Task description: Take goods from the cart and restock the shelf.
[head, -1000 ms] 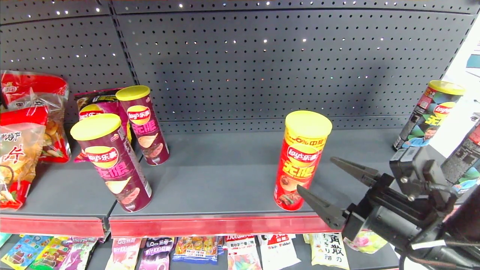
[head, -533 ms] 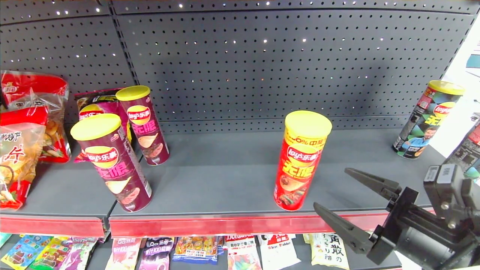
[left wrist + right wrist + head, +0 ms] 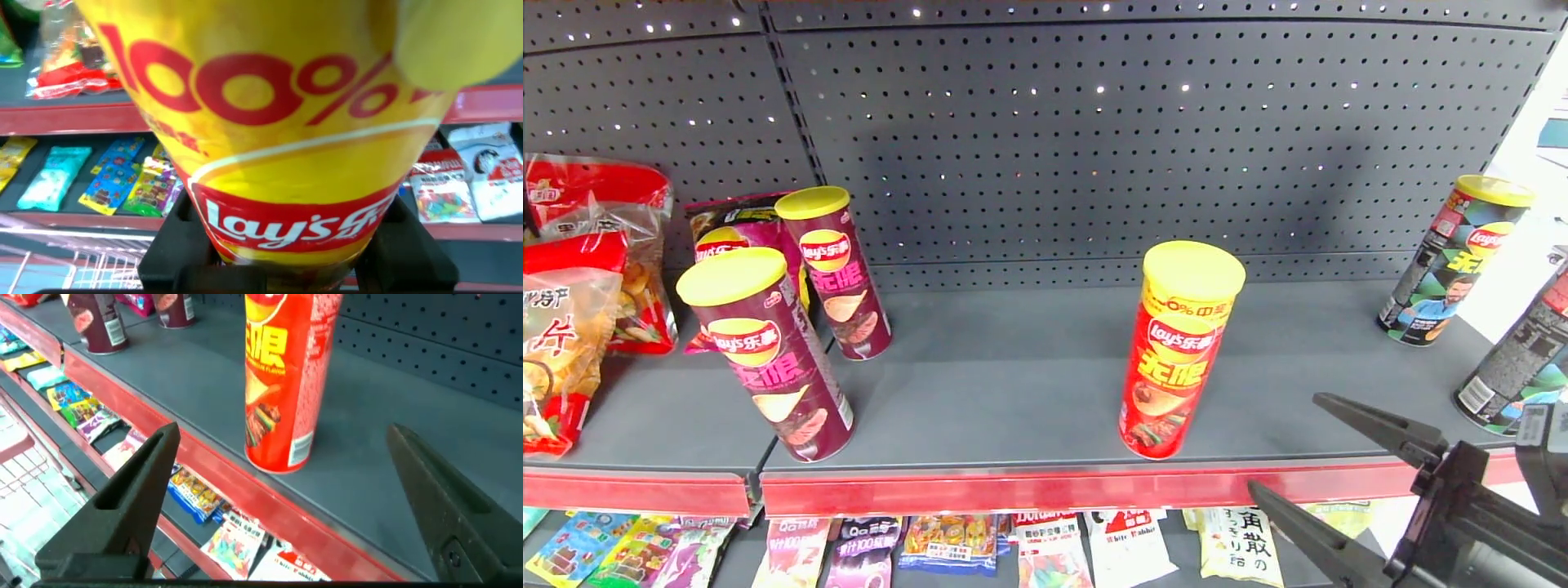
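A red chip can [image 3: 1183, 351] with a yellow lid stands upright near the front edge of the grey shelf [image 3: 1013, 384]. My right gripper [image 3: 1282, 442] is open and empty, below and to the right of that can, in front of the red shelf lip. In the right wrist view the red can [image 3: 286, 384] stands beyond the spread fingers [image 3: 131, 490], apart from them. My left gripper [image 3: 286, 245] is shut on a yellow chip can [image 3: 278, 147], which hides most of the shelving behind it.
Two maroon cans [image 3: 768, 351] [image 3: 835, 269] and snack bags [image 3: 580, 278] stand at the shelf's left. Two dark patterned cans [image 3: 1454, 257] [image 3: 1515, 367] stand at its right. Free shelf lies on both sides of the red can. Small packets [image 3: 1045, 547] line the lower shelf.
My right gripper, open throughout, has drawn back down and to the right, away from the red can. The can has stayed put.
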Available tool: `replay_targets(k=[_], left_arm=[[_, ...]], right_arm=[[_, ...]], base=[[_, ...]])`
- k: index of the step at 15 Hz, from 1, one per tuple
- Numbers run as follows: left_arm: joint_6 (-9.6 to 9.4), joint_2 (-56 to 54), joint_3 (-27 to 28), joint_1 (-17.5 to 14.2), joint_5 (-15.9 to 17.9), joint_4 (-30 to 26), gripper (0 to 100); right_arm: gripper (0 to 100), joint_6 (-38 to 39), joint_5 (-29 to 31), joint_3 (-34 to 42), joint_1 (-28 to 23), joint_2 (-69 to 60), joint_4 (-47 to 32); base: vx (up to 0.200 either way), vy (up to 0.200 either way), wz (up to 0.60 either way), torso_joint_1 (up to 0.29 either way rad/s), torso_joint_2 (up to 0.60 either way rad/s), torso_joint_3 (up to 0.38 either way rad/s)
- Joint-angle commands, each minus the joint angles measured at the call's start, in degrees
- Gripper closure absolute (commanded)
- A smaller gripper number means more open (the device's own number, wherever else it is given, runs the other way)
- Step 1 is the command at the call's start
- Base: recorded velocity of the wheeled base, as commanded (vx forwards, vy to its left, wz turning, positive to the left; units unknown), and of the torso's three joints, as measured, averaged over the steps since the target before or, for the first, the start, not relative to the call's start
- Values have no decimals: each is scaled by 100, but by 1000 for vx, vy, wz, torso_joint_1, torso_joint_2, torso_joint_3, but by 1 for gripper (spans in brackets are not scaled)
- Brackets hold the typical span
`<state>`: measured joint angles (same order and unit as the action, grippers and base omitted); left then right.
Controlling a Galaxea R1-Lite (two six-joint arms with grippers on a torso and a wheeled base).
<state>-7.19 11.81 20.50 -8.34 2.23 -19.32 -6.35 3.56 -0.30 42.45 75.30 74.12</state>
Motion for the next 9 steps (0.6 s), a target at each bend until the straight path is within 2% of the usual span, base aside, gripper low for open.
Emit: replay_targets(k=[1,5,7,8,9], left_arm=[[-10,-4,-38,8,49,-1,100],[-1,-39,6,16,58,-1,100],[-1,-12,15,34,67,-1,100],[-1,-21,6,43,76,-1,100],[-1,-4,6,60,155,-1,100]], right_arm=[[0,-15,4,22,0,-244,-20],[0,-42,-13,-31,0,-323,-11],[0,-94,31,-356,-131,-437,-20],[0,-94,31,-479,-290,-464,-20],[0,-94,-13,-910,-984,-473,-91]], base=[[0,0,0,0,0,0],[0,0,0,0,0,0],[0,0,0,0,0,0],[0,0,0,0,0,0],[0,0,0,0,0,0]])
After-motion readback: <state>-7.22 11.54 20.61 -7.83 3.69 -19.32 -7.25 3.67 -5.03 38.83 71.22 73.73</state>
